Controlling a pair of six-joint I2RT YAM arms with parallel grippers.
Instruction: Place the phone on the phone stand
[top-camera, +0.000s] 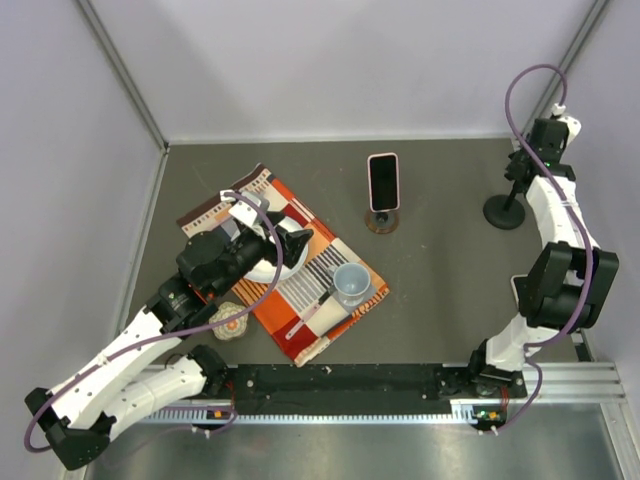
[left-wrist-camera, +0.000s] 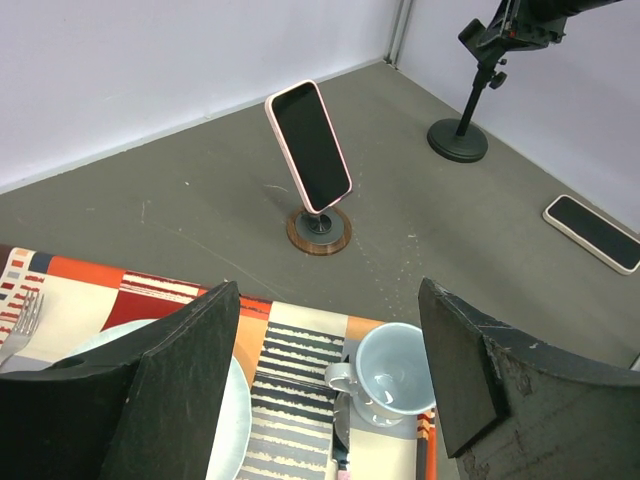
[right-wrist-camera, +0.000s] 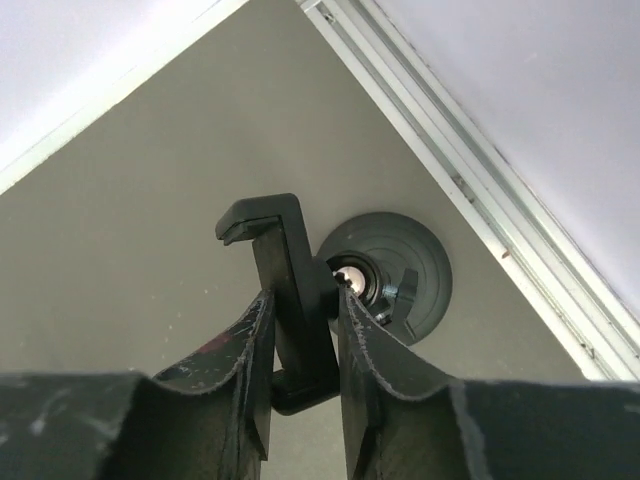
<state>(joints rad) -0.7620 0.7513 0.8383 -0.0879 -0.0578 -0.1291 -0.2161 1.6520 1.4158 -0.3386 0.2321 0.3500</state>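
Fingers (right-wrist-camera: 245, 350) of right gripper (right-wrist-camera: 303, 305) pinch clamp of black phone stand (right-wrist-camera: 285, 250). Left gripper (left-wrist-camera: 328, 330) spread wide, empty, near cup (left-wrist-camera: 395, 370); phone (left-wrist-camera: 595, 232) lies flat.

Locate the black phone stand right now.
Top view: far right, toward the back, is the black phone stand, its clamp pinched by the right gripper.

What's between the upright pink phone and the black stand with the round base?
Nothing; the top external view shows only bare grey tabletop between the pink-cased phone and the black round-based stand.
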